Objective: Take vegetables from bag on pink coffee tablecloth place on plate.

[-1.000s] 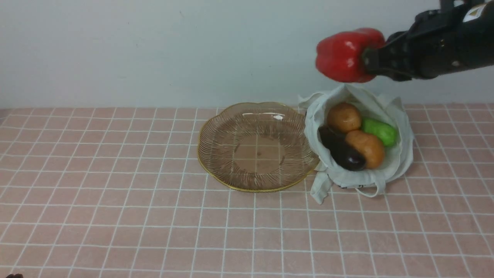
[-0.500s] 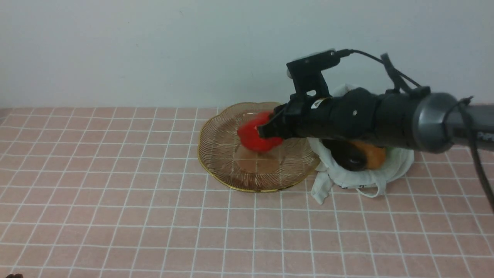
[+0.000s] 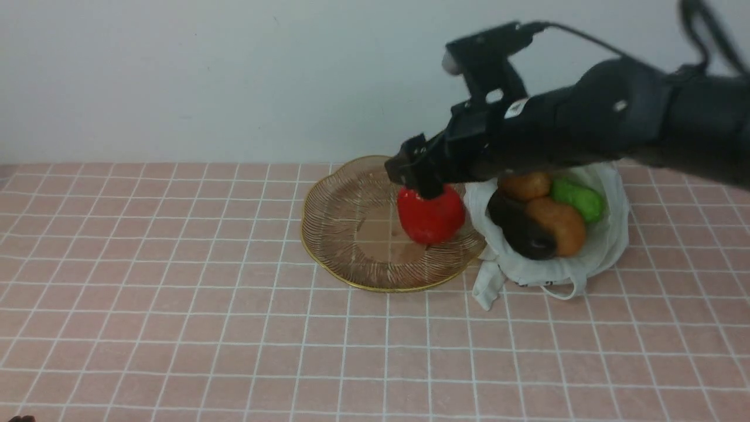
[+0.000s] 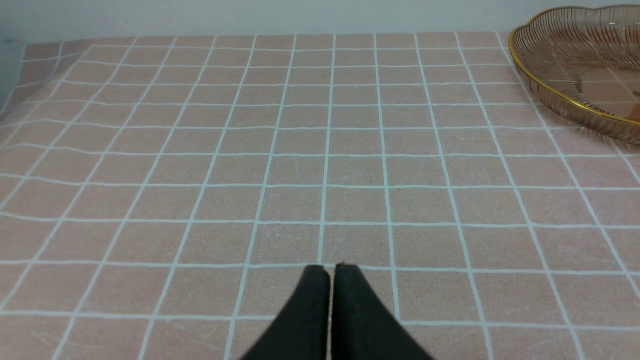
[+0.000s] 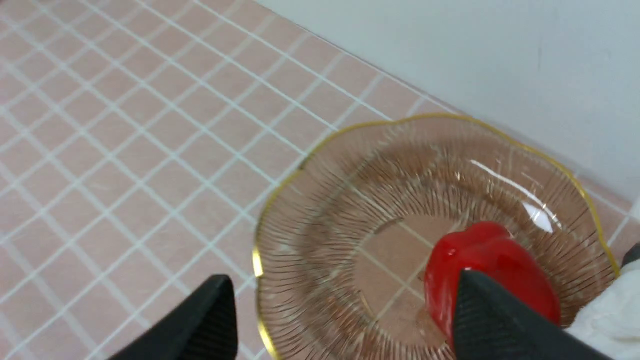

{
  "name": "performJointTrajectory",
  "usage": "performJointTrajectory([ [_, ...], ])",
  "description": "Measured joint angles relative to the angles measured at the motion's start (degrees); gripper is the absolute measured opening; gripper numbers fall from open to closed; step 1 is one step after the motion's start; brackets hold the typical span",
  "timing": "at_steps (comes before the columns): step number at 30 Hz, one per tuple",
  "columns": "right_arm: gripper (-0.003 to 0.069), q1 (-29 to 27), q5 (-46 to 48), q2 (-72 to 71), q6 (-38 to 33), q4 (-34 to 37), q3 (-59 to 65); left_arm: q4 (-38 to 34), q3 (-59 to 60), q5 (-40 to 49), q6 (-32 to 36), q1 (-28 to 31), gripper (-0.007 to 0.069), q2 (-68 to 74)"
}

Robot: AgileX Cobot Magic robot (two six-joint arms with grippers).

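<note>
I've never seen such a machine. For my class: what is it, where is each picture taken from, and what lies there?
It is a robot with two arms, each ending in a two-fingered end effector. One picture looks forward from between the arms; the other two come from wrist cameras. On a pink cloth stand a glass plate and a bag. A red pepper lies on the plate; the right end effector is open above it, holding nothing. The bag holds potatoes, an eggplant and a cucumber. The left end effector is shut, empty, over the cloth.
</note>
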Motion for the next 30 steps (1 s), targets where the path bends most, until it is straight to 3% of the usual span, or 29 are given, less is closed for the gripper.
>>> performJointTrajectory([
  [2,0.0461,-0.4,3.6,-4.0,0.0,-1.2,0.0,0.0,0.0,0.0,0.0,0.0,-0.0005,0.0],
  [3,0.0369,-1.2,10.6,-13.0,0.2,-4.0,0.0,0.0,0.0,0.0,0.0,0.0,-0.0005,0.0],
  [6,0.0283,-2.1,17.5,-20.3,0.8,-6.6,0.0,0.0,0.0,0.0,0.0,0.0,-0.0005,0.0],
  [8,0.0155,-2.5,25.1,-31.1,2.7,-9.6,0.0,0.0,0.0,0.0,0.0,0.0,-0.0005,0.0],
  [12,0.0018,-2.6,24.4,-46.9,4.9,-11.8,5.0,0.0,0.0,0.0,0.0,0.0,-0.0005,0.0],
  [16,-0.0013,-2.6,7.0,-65.8,5.5,-11.5,25.1,0.0,0.0,0.0,0.0,0.0,-0.0005,0.0],
  [22,-0.0017,-2.6,-11.0,-78.7,5.5,-8.2,51.9,0.0,0.0,0.0,0.0,0.0,-0.0005,0.0],
  [27,-0.0017,-2.6,-23.0,-82.1,5.5,-6.9,59.7,0.0,0.0,0.0,0.0,0.0,-0.0005,0.0],
  [30,-0.0017,-2.6,-25.0,-82.3,5.5,-6.8,61.6,0.0,0.0,0.0,0.0,0.0,-0.0005,0.0],
])
